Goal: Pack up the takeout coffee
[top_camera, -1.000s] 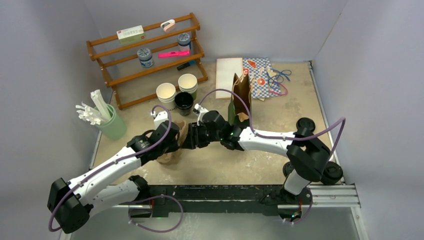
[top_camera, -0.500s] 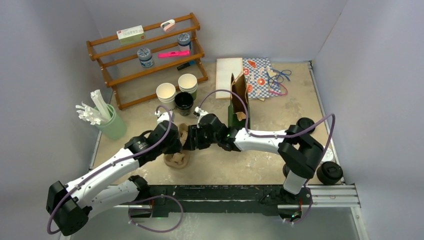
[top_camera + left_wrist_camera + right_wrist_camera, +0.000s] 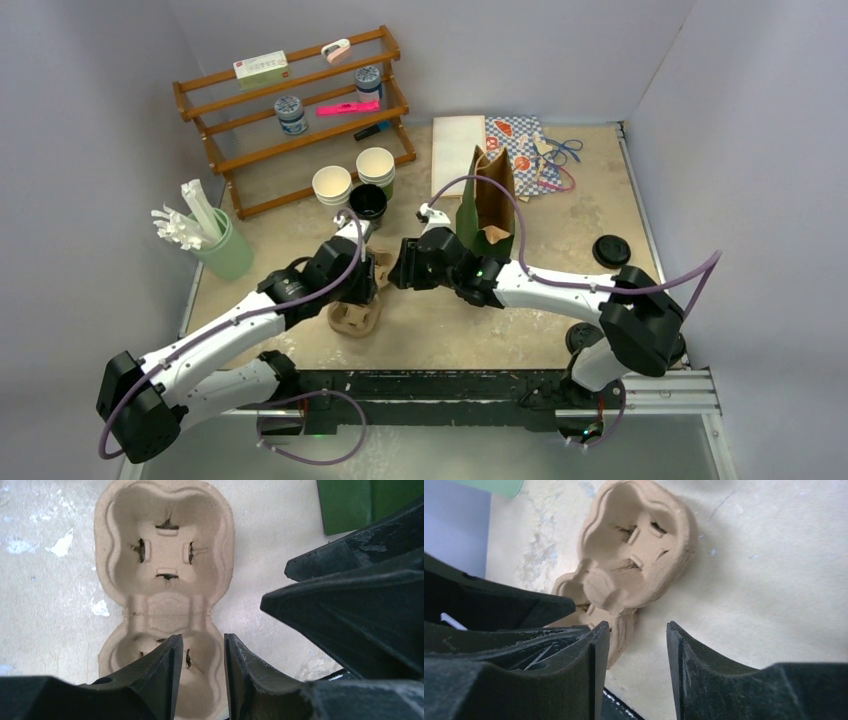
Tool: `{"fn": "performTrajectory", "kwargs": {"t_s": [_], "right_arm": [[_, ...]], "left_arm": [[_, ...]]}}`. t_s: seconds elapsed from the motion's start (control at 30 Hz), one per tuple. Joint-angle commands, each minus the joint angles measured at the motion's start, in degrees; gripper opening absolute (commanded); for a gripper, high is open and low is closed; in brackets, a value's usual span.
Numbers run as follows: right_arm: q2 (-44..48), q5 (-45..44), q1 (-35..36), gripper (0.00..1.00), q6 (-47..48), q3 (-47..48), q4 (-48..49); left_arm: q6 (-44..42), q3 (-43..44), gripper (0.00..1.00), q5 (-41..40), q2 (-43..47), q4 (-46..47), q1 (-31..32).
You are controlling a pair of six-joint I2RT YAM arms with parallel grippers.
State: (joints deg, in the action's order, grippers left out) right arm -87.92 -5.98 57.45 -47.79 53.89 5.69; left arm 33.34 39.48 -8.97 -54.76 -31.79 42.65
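A tan moulded cup carrier with two wells lies flat on the table. My left gripper hovers open over its near well, nothing between the fingers. My right gripper stands open over bare table just right of the carrier. A brown and green paper bag stands upright behind the right arm. A round black lid sits to the right; whether the takeout coffee cup is under it I cannot tell.
Lidless paper cups and an all-black cup stand behind the carrier. A wooden rack fills the back left. A pale green holder with utensils is at the left. Printed papers lie at the back.
The left jaws have opened off the carrier, which now lies flat. The right gripper has drawn back to the right, and the paper bag has shifted slightly right.
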Motion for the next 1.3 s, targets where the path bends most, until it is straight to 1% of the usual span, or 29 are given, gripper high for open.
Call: {"fn": "performTrajectory", "kwargs": {"t_s": [0.0,0.17,0.23,0.43,0.63,0.77,0.97,1.03,1.1,1.2,1.27], "right_arm": [[0.9,-7.9,-0.1,0.46,-2.4,0.1,-4.9],[-0.2,-8.7,-0.3,0.39,-2.5,1.3,-6.8],[-0.6,-8.8,-0.4,0.38,-2.1,1.9,-7.4],[-1.2,-8.8,-0.6,0.36,-2.2,2.3,-7.4],[-1.3,-8.7,-0.6,0.35,-2.2,2.1,-7.1],[-1.7,-8.5,-0.6,0.35,-2.0,2.2,-7.2],[-2.0,-8.7,-0.6,0.33,-1.6,2.7,-7.8],[-2.1,-8.8,-0.6,0.31,-1.5,2.7,-7.9],[-2.2,-8.8,-0.6,0.31,-1.5,2.7,-7.9],[-2.6,-7.8,-0.7,0.31,-1.3,2.8,-6.9],[-3.3,-5.6,-1.0,0.33,-1.0,3.0,-6.0]], "left_arm": [[-6.8,0.7,0.38,-0.8,-1.5,7.3,0.6],[-13.1,1.9,0.37,0.2,-5.5,13.2,0.7],[-14.3,2.8,0.36,0.1,-8.0,14.6,0.7],[-14.8,3.4,0.34,0.0,-13.2,18.6,0.9],[-14.8,4.1,0.37,0.4,-16.1,19.7,1.0],[-14.4,5.0,0.37,0.1,-18.5,19.4,1.0],[-13.5,6.8,0.31,-1.7,-21.8,17.2,1.0],[-12.9,7.6,0.26,-2.6,-21.9,15.6,1.0],[-12.4,8.6,0.2,-3.1,-21.4,14.0,1.0],[-11.7,8.9,0.15,-2.7,-19.2,13.0,0.9],[-10.9,8.3,0.13,-2.8,-17.4,13.3,1.0]]}}
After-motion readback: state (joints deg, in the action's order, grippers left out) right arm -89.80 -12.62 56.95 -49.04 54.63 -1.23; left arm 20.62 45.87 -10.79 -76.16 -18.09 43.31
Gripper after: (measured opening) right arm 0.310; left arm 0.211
